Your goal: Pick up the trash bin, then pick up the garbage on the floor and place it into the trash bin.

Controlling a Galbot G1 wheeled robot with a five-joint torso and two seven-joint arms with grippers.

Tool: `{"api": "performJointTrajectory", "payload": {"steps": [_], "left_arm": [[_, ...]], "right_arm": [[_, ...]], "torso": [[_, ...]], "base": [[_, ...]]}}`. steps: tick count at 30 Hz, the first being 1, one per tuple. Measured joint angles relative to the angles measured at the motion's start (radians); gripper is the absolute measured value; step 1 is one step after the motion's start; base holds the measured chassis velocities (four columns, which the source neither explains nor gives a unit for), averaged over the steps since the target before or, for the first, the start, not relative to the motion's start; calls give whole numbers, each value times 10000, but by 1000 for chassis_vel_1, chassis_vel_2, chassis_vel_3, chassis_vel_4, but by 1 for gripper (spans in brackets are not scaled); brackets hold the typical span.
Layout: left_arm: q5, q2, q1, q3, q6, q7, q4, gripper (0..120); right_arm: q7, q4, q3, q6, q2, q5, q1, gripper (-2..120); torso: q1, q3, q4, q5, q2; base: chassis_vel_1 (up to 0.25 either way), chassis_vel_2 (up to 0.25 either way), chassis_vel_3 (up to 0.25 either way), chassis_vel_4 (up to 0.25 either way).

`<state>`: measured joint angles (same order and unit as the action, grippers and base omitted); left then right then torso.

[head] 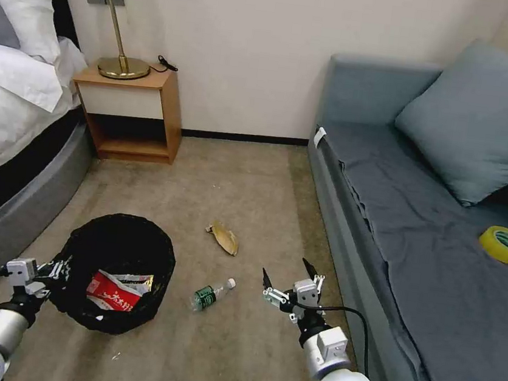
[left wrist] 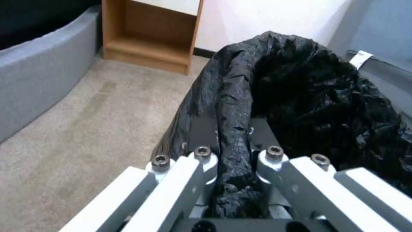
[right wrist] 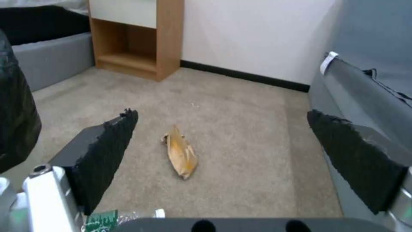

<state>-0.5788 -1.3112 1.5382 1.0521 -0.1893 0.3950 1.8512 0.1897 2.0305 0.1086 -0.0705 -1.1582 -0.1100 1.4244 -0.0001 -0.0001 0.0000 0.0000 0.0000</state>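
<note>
While the jaws of the left gripper (left wrist: 234,154) are closed on the lined rim of the trash bin (head: 111,272), the jaws of the right gripper (head: 288,278) stand wide apart with nothing between them. I judge the task about half done: the bin is already in the grip, and a red-and-white wrapper (head: 112,294) lies inside it. Two pieces of garbage remain on the carpet (head: 248,184): the clear bottle (head: 211,294), at about 9 o'clock from the right gripper and just beside the bin at its 3 o'clock, and the tan curled scrap (right wrist: 182,153), at about 11 o'clock from the right gripper, near but apart. The left arm reaches forward low at the bin's 9 o'clock. The right arm points forward over the floor, wrist roughly level, its fingers aimed toward the scrap, with the sofa (head: 421,222) close at its 3 o'clock.
</note>
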Motion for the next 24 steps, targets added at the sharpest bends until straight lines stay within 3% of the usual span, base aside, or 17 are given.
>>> {"api": "performJointTrajectory", "payload": {"steps": [6,15,18,24], "left_arm": [[-13,35,-7,33,0,-1,-5,6],[-25,39,-5,44,5,-1,-3,6],[-27,41,-11,47,5,-12,7,6],[38,84,-14,98,4,-11,-6,6]], "right_arm": [[-41,-43,-19,86,0,30,4,100],[-151,-136,-72,275,17,68,4,100],[-303,-404,-206,886,89,138,-58,100],[-1097,-1055,-963,1412,866,179,-655,100]], "torso": [[-1,0,0,0,0],[1,1,-2,0,0],[1,2,-1,0,-1],[1,1,-2,1,0]], "base": [[-30,26,32,-31],[-143,129,138,-135],[-94,120,89,-113],[-20,25,20,-21]]}}
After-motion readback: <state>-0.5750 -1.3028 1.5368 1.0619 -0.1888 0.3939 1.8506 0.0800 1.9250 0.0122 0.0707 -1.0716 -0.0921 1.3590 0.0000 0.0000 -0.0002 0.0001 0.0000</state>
